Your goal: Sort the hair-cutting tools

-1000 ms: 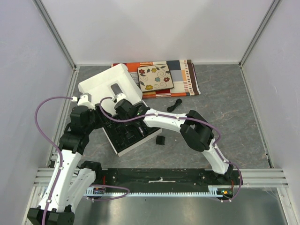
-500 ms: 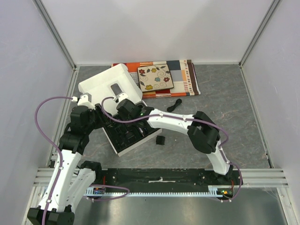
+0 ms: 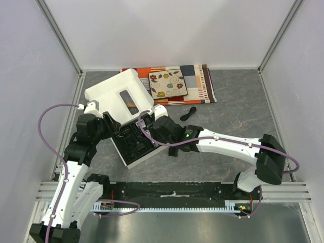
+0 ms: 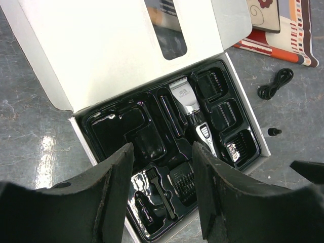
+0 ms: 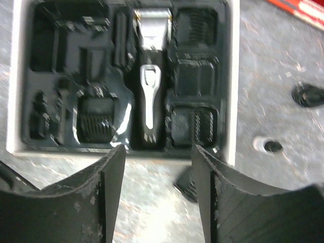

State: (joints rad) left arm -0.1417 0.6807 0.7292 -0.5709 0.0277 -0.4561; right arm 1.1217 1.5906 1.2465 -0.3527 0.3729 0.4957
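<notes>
- Has opened the right gripper point(image 5: 158, 150) within the last second: shut before, fingers point(image 5: 104, 202) now apart with nothing between them.
- Has left the clipper point(image 5: 150, 96) lying flat in the middle slot of the box point(image 5: 230, 76), blade end toward the raised lid point(image 3: 109, 91). Reads as a finished drop, so that piece looks sorted.
- Has drawn the right wrist back off the box toward its near-right side. Has swung the elbow out low toward the right edge of the table point(image 3: 243, 116), with the arm now stretched almost flat.
- Leaves work outside the box:
  - comb guard point(image 3: 173, 151) on the table, just beside the box's near-right side
  - small cylinder point(image 5: 273, 147) also just off the box's right side
  - cord point(image 3: 190, 112) farther back, near the patterned mat point(image 3: 202, 86) at the far edge
- Points to the comb guard as the likely next pick, being nearest the open right fingers.
- Keeps the left gripper point(image 4: 162, 152) as it was: fingers apart, empty, hovering over the far-left corner of the box and looking down into it. Holds that forearm up from the table's near-left corner, elbow bent.
</notes>
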